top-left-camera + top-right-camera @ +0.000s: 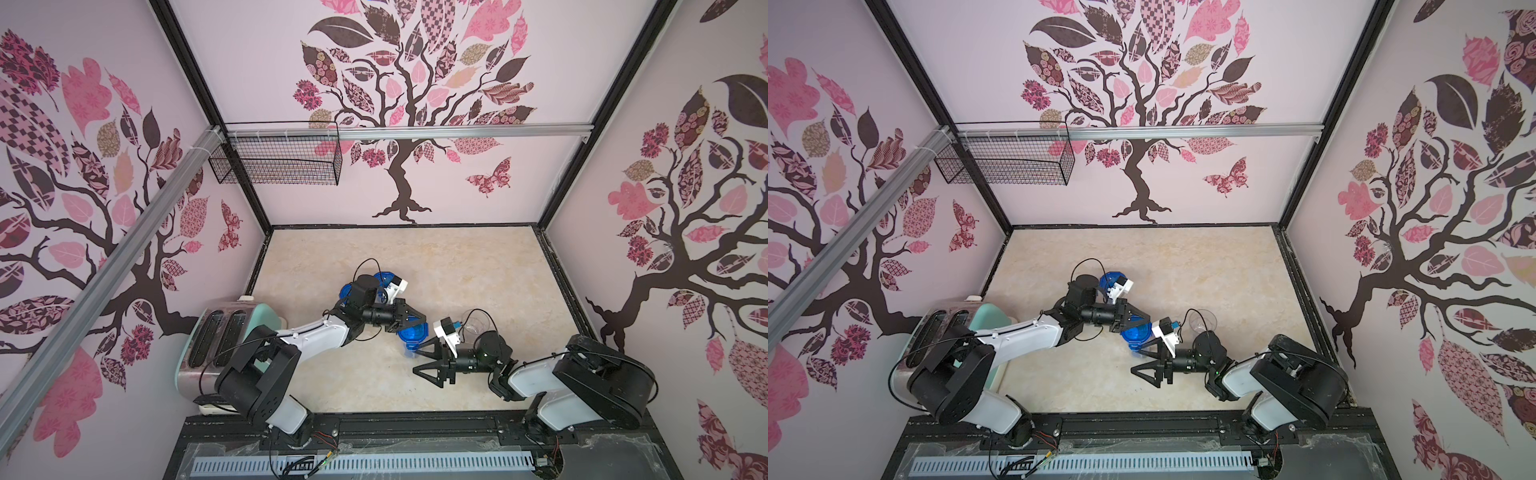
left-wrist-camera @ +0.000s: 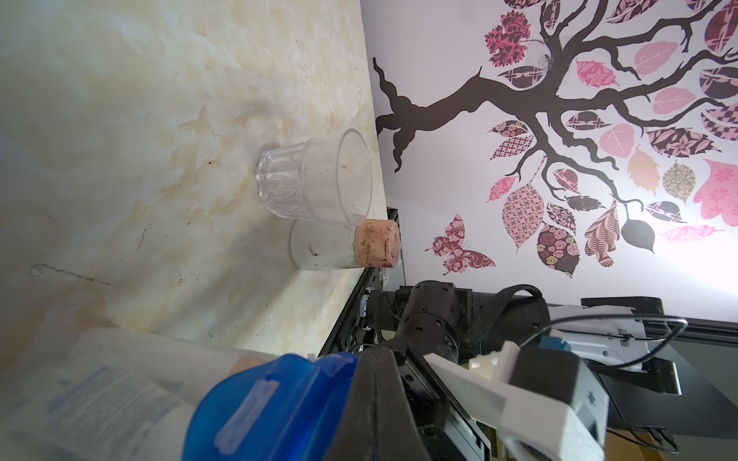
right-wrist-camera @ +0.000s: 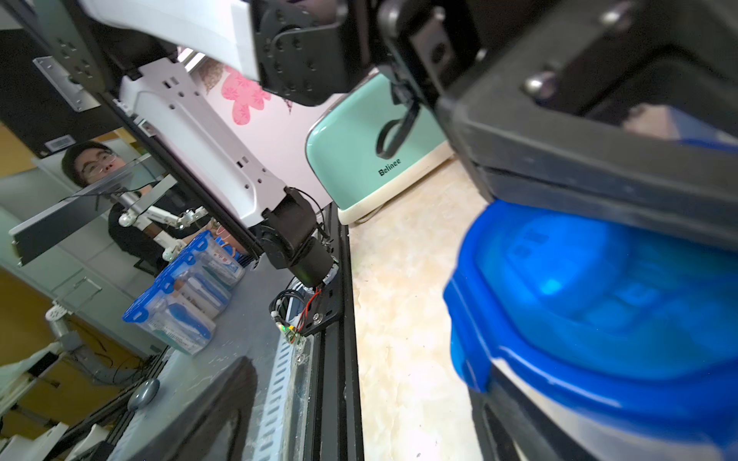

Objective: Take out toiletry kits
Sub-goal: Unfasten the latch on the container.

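- At the middle of the tabletop [image 1: 478,266], my left claw [image 1: 417,321] is closed tight over the blue lid [image 1: 411,336] of a clear jar [image 1: 409,352]. I cannot tell whether it pinches the lid's clip or only presses on it.
- The toiletry kit [image 2: 104,399] is inside that jar. In the left wrist view a printed tube shows through the clear wall below the lid, so I judge nothing is out yet.
- My right claw [image 1: 419,361] gapes wide and empty just beside the jar's lid. I read that as set to brace the jar while the left works the lid.
- A second jar [image 1: 388,279], also blue-lidded, sits behind the left wrist and is partly hidden.
- A tumbler [image 1: 476,322] and a cork-stoppered bottle [image 2: 343,245] stand together close behind the right wrist, so pulling that arm back risks a knock.
- The toaster [image 1: 224,332] hugs the left wall.
- The far strip of the tabletop is bare, which looks the safest place to set things down.
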### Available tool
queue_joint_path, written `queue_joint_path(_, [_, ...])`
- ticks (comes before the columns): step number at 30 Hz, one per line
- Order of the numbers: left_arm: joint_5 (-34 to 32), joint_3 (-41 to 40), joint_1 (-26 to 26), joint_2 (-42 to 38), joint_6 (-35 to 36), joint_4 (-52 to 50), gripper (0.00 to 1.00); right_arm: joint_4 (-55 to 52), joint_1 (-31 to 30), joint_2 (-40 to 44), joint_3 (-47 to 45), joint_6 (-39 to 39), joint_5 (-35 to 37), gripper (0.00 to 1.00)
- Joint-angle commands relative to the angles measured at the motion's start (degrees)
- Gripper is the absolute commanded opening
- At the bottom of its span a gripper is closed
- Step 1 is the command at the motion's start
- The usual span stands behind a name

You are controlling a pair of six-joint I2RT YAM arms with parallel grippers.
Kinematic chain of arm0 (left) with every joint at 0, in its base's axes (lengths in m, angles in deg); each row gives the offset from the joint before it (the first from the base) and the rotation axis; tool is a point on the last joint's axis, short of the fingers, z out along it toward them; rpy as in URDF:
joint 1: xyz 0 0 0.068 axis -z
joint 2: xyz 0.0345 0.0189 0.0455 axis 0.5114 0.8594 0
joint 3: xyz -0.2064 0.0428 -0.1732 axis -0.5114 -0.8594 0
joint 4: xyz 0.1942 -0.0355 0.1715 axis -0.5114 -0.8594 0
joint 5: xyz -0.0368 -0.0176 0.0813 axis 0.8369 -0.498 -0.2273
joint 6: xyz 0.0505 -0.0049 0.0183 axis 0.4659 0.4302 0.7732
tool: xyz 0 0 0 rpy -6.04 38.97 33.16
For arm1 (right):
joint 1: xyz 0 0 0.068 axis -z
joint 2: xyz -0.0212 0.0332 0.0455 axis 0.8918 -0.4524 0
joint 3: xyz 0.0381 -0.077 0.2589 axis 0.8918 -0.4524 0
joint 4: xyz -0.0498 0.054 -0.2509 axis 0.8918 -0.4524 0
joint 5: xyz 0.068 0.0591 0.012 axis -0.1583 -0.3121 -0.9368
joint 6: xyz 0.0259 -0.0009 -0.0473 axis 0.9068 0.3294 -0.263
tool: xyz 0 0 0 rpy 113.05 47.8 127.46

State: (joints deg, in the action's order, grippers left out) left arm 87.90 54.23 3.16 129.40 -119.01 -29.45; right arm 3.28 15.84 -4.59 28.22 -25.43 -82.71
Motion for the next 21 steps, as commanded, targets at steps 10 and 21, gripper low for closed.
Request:
queue_joint_path(10, [-6.5,-3.2,1.2,3.3,2.9,-12.6,0.00,-6.3,-0.7,6.4,2.6,-5.2,-5.7,0.89])
queue_joint_path(21, [-10.1,7.1,1.2,-5.0,8.6,-27.6,0.00,-28.7,-0.3,19.5,4.6,-14.3,-1.1,0.93])
